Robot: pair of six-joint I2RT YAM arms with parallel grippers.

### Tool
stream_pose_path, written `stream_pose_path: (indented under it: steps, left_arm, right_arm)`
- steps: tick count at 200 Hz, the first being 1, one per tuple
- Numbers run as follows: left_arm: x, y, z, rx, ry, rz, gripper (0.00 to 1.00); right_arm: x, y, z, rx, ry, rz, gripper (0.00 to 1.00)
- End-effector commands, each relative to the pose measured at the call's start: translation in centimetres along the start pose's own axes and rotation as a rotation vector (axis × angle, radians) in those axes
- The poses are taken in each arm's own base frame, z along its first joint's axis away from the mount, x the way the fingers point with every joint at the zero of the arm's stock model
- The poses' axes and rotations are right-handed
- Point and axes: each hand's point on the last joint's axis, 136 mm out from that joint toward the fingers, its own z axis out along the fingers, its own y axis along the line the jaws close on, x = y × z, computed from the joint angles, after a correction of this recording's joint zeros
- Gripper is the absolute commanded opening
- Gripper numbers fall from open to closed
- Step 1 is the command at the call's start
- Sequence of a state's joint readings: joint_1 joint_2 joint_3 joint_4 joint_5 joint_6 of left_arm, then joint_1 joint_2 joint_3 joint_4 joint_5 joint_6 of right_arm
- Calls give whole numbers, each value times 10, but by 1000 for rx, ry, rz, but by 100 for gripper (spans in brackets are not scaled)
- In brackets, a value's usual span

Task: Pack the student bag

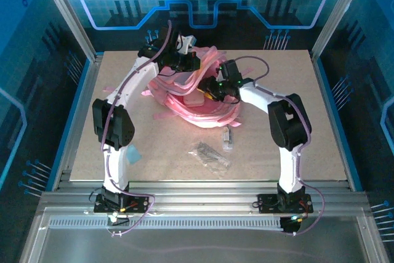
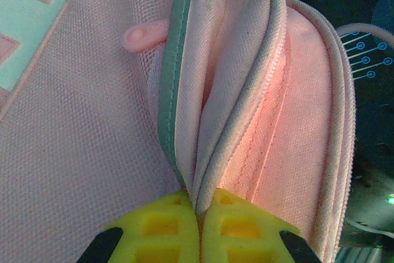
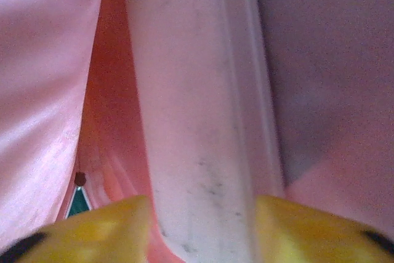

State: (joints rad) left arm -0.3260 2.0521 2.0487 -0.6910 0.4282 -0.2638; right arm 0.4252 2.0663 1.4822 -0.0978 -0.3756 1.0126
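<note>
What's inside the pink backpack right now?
The right gripper reaches into the backpack, with a pale pink flat item between its fingers and pink lining around it. Anything deeper is covered by fabric.

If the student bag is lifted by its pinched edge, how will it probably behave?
Probably floppy: the student bag lies slumped in folds, and the edge pinched by the left claw creases into soft layers. It would likely sag from that one hold. The woven fabric looks rough, so slipping seems unlikely.
</note>
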Motion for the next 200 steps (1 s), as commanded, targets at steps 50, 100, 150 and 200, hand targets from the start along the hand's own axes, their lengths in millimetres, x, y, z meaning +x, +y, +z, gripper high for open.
stream_pose_path:
  steps: [50,100,150,200]
  left_arm:
    - [-22,-32,-25,108,-106,54,0]
    - [-21,-12,-28,74,-137,6,0]
    - [-27,2,-33,89,-180,-38,0]
    - [-30,11,-29,86,-187,-70,0]
  right_arm:
    - [-19,28,84,-100,21,-5,35]
    - [-33,49,7,-106,-20,-160,50]
    - [34,16,-94,61,102,-340,86]
    - [127,-33,-145,214,252,-532,100]
